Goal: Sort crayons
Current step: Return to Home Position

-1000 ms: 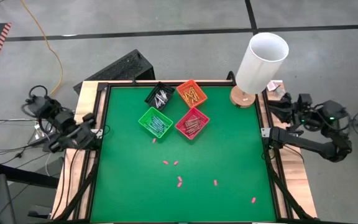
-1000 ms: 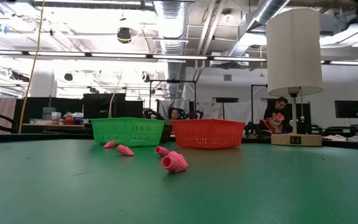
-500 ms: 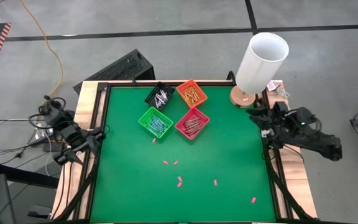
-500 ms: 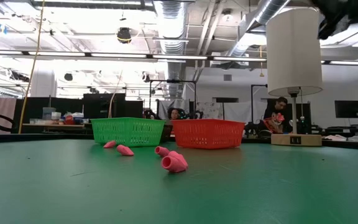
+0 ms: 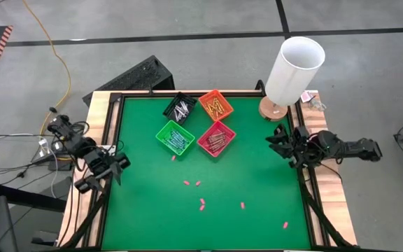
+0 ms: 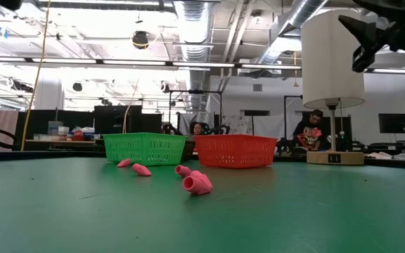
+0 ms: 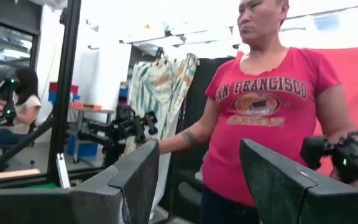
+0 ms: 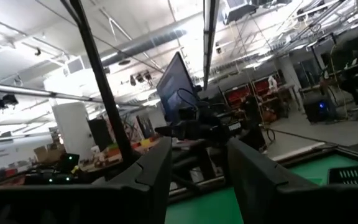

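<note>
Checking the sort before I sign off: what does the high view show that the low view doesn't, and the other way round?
Only the high view: the crayons lying inside the bins, the black bin, the orange bin, and the left gripper clearly, at the table's left edge.
Only the low view: a person in the room behind the table.
Both: the green bin, red bin, pink bits, lamp and right gripper beside it.

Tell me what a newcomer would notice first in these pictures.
Four bins holding crayons cluster at the far middle of the green table. A tall white lamp stands at the far right corner; pink bits lie scattered nearer. The left hand and right hand hang open at the sides.
</note>
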{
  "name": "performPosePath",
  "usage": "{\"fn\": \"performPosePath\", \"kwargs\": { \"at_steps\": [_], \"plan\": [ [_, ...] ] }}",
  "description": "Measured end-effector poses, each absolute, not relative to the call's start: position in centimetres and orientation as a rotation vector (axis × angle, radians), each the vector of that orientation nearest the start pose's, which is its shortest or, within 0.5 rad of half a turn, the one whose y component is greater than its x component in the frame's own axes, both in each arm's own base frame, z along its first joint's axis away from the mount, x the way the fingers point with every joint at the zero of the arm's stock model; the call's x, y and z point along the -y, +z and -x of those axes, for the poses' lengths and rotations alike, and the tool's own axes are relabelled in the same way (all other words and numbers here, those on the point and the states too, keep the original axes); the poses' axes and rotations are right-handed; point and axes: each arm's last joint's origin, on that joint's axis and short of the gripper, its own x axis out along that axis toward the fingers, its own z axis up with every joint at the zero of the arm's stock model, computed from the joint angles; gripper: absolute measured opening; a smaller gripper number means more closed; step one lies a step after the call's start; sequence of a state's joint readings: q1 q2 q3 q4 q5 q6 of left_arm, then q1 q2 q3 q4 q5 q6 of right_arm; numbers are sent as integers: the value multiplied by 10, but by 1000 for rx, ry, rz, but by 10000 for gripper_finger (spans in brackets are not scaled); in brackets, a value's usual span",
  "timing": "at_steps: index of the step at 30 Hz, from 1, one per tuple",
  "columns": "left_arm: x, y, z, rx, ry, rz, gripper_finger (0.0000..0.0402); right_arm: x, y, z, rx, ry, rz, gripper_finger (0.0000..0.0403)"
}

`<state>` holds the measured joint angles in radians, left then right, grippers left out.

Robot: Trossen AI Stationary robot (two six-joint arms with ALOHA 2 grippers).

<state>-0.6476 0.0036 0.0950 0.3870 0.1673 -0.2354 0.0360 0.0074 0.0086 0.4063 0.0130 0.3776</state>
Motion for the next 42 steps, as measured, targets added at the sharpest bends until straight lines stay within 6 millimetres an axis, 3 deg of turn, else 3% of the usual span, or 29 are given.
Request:
{"fn": "performPosePath", "kwargs": {
  "at_steps": [3,6,13,20,42],
  "plan": [
    [55,213,-65,399,-851,347,212,-9,203,-90,381,95,-369,162],
    [55,209,-68,357,-805,342,212,-13,199,-90,347,46,-348,162],
    [56,204,-70,327,-760,267,212,-22,192,-90,263,43,-130,162],
    [55,200,-73,317,-646,178,212,-18,181,-93,156,-79,-103,162],
    [55,185,-78,163,-548,172,212,-17,172,-94,69,-104,3,162]
  ]
}}
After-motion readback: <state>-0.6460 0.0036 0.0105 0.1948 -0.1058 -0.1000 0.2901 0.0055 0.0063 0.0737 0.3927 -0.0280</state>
